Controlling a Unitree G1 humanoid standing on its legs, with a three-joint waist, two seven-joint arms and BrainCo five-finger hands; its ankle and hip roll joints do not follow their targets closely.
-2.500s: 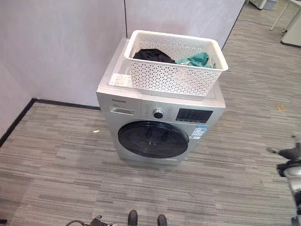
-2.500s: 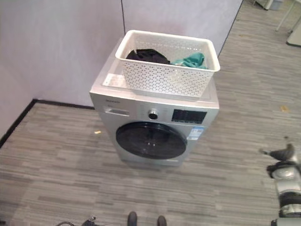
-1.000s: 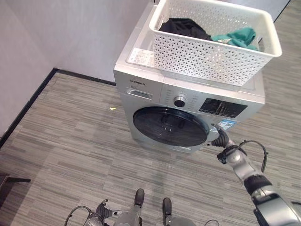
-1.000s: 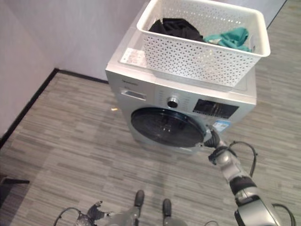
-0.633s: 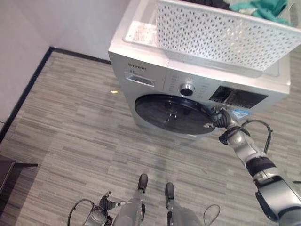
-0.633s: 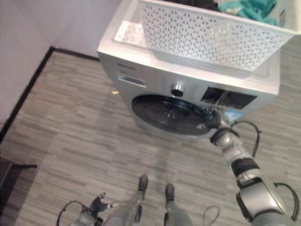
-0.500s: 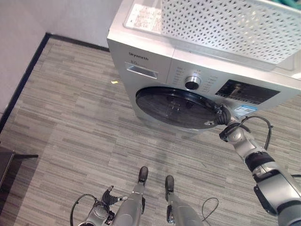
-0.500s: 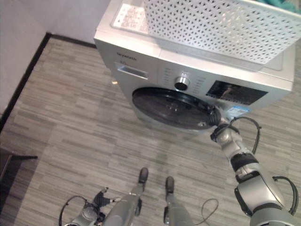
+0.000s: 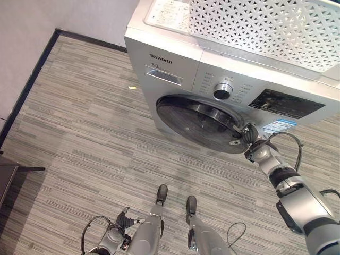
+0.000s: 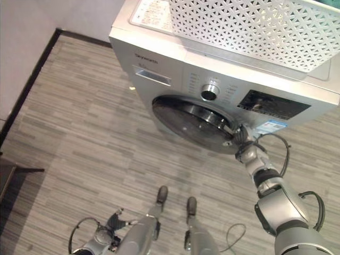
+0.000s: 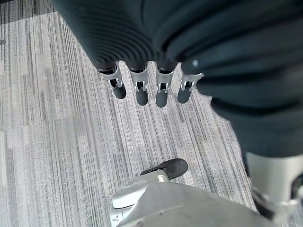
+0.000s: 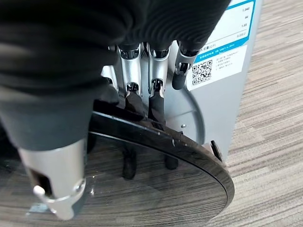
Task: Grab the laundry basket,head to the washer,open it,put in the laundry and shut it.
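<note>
The floor (image 9: 79, 138) of grey striped carpet tiles lies around the washer, and a pale wall with a dark skirting runs along the left side.

The silver washer (image 9: 175, 58) stands against this wall. Its front panel has a round knob (image 9: 223, 91) and a dark display (image 9: 287, 103) to the right of the knob. A white sticker with print (image 9: 169, 10) lies on the top of the machine, near its left corner.

The white laundry basket (image 9: 265, 26) with a perforated wall stands on top of the washer, beside the sticker. What lies inside the basket cannot be seen from here.

The round dark glass door (image 9: 204, 123) of the washer stands slightly ajar: in the right wrist view its right edge is a little apart from the silver front of the machine.

The right hand (image 9: 251, 139) is at the right edge of the door. In the right wrist view its fingers (image 12: 156, 97) are hooked over the door rim, with the dark tips behind the glass, so the hand grips the door.

The left hand (image 9: 121, 222) hangs beside the left leg, at the bottom left. In the left wrist view its fingers (image 11: 142, 90) are straight and relaxed, and they hold nothing.
</note>
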